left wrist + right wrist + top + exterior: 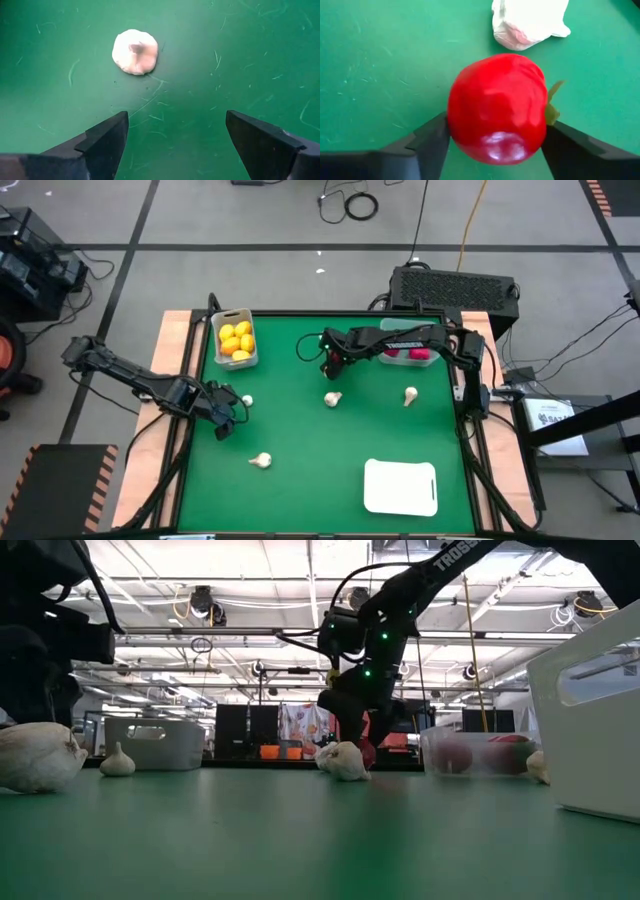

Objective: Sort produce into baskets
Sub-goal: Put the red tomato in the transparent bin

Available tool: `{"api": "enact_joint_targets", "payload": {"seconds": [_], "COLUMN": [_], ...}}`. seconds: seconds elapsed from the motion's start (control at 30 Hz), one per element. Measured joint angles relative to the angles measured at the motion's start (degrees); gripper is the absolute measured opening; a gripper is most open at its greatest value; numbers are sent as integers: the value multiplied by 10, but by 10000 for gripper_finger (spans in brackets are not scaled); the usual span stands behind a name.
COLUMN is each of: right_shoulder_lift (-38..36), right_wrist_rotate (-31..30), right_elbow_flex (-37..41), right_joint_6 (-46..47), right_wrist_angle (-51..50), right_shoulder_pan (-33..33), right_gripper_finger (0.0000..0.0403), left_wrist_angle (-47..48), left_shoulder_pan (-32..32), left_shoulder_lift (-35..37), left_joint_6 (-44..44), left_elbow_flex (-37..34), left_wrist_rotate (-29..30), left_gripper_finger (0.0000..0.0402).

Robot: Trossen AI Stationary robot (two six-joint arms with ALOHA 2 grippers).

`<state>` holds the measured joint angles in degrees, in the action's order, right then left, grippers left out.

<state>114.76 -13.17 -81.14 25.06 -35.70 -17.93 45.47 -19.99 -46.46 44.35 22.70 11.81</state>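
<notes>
Both arms [140, 380] matte black, chained boxy links with rounded joint housings. Right arm [400, 340]: white lettering strip along the forearm link at 1 o'clock of the table; low view shows part of it as "TROSS". Green status LEDs lit on that arm's wrist section, low view. Black cable loops off the right wrist housing, another thin black lead trails by the left wrist. Left gripper [175, 145] fingers [107, 142]: dark, wedge-shaped, flat inner faces, chamfered tips. Right gripper [495, 145] fingers [427, 145]: same dark wedge profile, matte finish. No screws resolvable.
</notes>
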Motion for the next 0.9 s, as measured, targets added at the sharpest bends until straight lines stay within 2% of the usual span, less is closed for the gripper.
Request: {"api": "enact_joint_targets", "payload": {"seconds": [0.1,0.2,0.37,0.67,0.9], "right_shoulder_lift": [0,-15,-80,-208,-227], "right_wrist_rotate": [-2,11,-2,-82,-84], "right_elbow_flex": [0,1,0,0,1], "right_joint_6": [0,-2,-4,5,-10], "right_wrist_angle": [-3,-25,-81,-220,-285], "right_shoulder_pan": [0,-1,-5,-53,-116], "right_gripper_finger": [230,212,226,236,237], "left_wrist_angle": [0,0,0,-1,0], "left_shoulder_pan": [0,0,0,0,0], "left_shoulder_lift": [0,0,0,0,0], "left_joint_6": [0,0,0,0,0], "left_elbow_flex": [0,0,0,0,0], "left_wrist_rotate": [0,0,0,0,0], "left_gripper_finger": [341,341,341,341,341]}}
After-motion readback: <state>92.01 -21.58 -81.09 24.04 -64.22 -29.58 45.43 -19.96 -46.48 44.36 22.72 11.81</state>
